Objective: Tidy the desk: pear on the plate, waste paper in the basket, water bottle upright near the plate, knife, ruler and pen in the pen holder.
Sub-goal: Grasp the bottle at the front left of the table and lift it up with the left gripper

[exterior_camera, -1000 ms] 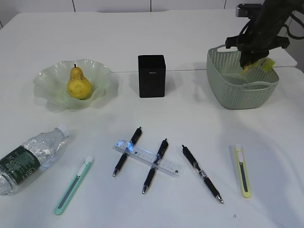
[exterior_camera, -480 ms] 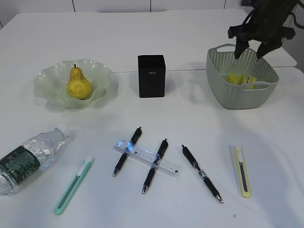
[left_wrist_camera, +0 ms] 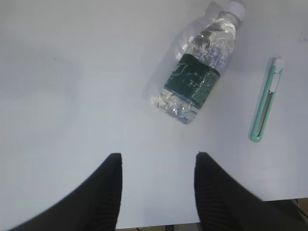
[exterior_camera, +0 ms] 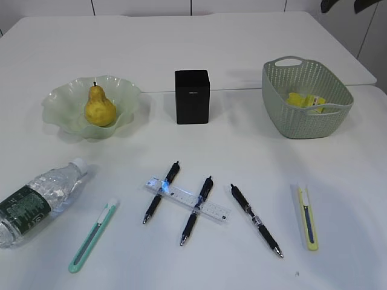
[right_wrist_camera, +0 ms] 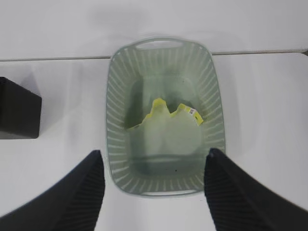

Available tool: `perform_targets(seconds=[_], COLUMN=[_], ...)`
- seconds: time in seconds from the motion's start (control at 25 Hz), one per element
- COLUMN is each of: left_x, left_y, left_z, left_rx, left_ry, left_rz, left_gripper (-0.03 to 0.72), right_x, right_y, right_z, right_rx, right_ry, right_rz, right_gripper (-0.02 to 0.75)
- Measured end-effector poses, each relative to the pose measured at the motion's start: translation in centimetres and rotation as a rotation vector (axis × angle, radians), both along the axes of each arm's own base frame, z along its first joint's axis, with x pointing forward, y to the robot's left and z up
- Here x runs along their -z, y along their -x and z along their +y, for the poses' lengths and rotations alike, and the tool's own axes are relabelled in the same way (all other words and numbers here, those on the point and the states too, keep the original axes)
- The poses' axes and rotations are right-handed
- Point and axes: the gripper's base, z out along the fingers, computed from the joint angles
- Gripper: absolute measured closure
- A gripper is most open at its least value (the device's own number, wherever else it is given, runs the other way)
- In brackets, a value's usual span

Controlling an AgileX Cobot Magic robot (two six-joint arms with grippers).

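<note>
The yellow pear [exterior_camera: 100, 107] stands in the wavy pale-green plate [exterior_camera: 63, 103]. Yellow waste paper [exterior_camera: 307, 100] lies in the grey-green basket [exterior_camera: 275, 81]; it shows in the right wrist view [right_wrist_camera: 166, 114] inside the basket [right_wrist_camera: 118, 120]. The water bottle [exterior_camera: 37, 199] lies on its side at front left, also in the left wrist view [left_wrist_camera: 199, 67]. The black pen holder [exterior_camera: 192, 96] stands at centre. The clear ruler [exterior_camera: 188, 200] lies across two black pens [exterior_camera: 161, 191]. My right gripper [right_wrist_camera: 154, 156] is open high above the basket. My left gripper [left_wrist_camera: 158, 156] is open over bare table.
A third black pen [exterior_camera: 256, 220] lies right of the ruler. A teal knife [exterior_camera: 92, 235] lies by the bottle, also in the left wrist view [left_wrist_camera: 267, 105]. A yellow knife [exterior_camera: 308, 217] lies at front right. The right arm's tip [exterior_camera: 341, 5] shows at the top edge.
My right gripper opened, dropped the yellow paper into the basket, and rose up and away until almost out of the exterior view.
</note>
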Motion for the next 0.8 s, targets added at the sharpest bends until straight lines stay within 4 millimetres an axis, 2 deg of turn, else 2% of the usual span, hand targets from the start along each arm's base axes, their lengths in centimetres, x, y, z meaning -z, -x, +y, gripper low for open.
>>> perform_targets(seconds=[0.08, 0.16, 0.36, 0.56, 0.8], left_x=[0.0, 0.0, 0.0, -0.1, -0.2], left_y=[0.0, 0.0, -0.1, -0.2, -0.4], left_z=[0.0, 0.0, 0.0, 0.0, 0.0], left_rx=[0.000, 0.000, 0.000, -0.001, -0.001], left_ry=[0.002, 0.002, 0.001, 0.000, -0.001], left_rz=[0.000, 0.000, -0.007, -0.028, -0.047], left_gripper=[0.342, 0.342, 0.342, 0.342, 0.342], right_x=[-1.0, -1.2, 0.5, 1.4, 5.4], right_y=[1.1, 2.3, 5.8, 10.9, 17.6], right_z=[0.1, -0.1, -0.3, -0.5, -0.6], right_rx=[-0.005, -0.006, -0.004, -0.014, -0.065], right_ry=[0.003, 0.022, 0.045, 0.091, 0.162], right_rz=[-0.007, 0.015, 0.071, -0.146, -0.355], right_gripper=[0.227, 0.227, 0.227, 0.227, 0.227])
